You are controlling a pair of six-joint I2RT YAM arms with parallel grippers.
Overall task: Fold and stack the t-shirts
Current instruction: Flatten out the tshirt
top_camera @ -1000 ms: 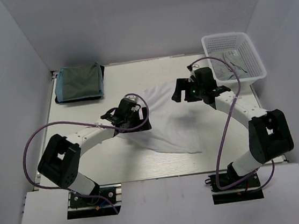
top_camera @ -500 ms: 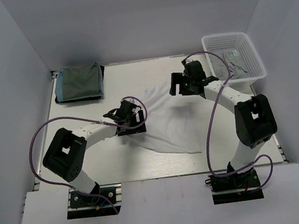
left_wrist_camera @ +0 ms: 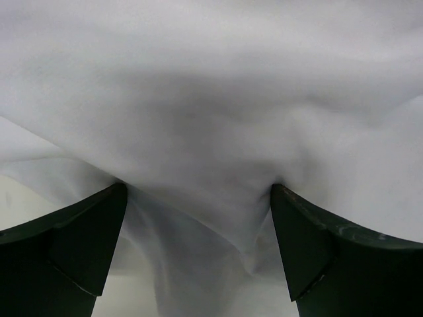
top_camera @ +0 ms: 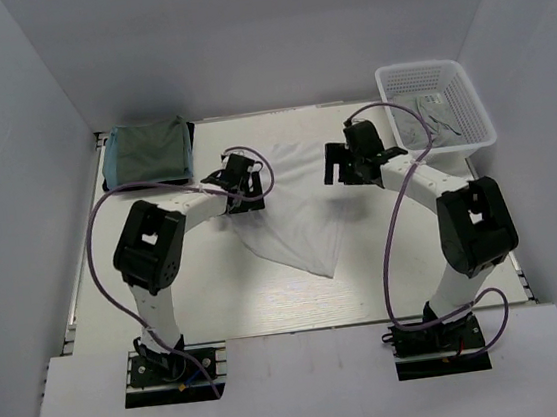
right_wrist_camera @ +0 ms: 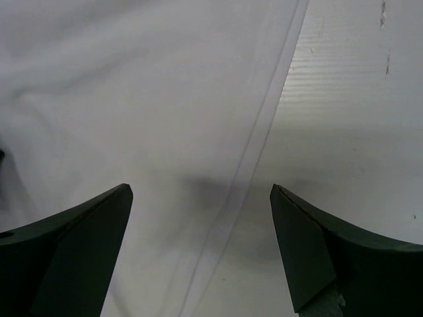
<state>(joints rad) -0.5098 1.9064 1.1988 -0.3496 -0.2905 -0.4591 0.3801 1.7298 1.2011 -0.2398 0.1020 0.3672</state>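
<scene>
A plain white t-shirt lies wrinkled in the middle of the table, tapering to a point toward the near side. My left gripper is open about midway along its left edge. In the left wrist view the white cloth bunches between the wide-apart fingers of the gripper. My right gripper is open at the shirt's far right edge, and its wrist view shows the gripper over the shirt and its hem, gripping nothing. A folded teal-green t-shirt lies at the far left.
A white lattice basket with pale grey cloth inside stands at the far right corner. Grey walls close in the table on three sides. Purple cables loop off both arms. Bare table shows right of the hem.
My left gripper has travelled from the shirt's near left edge to farther back along that edge. The white shirt has drawn in and now looks narrower. The right gripper moved down a little.
</scene>
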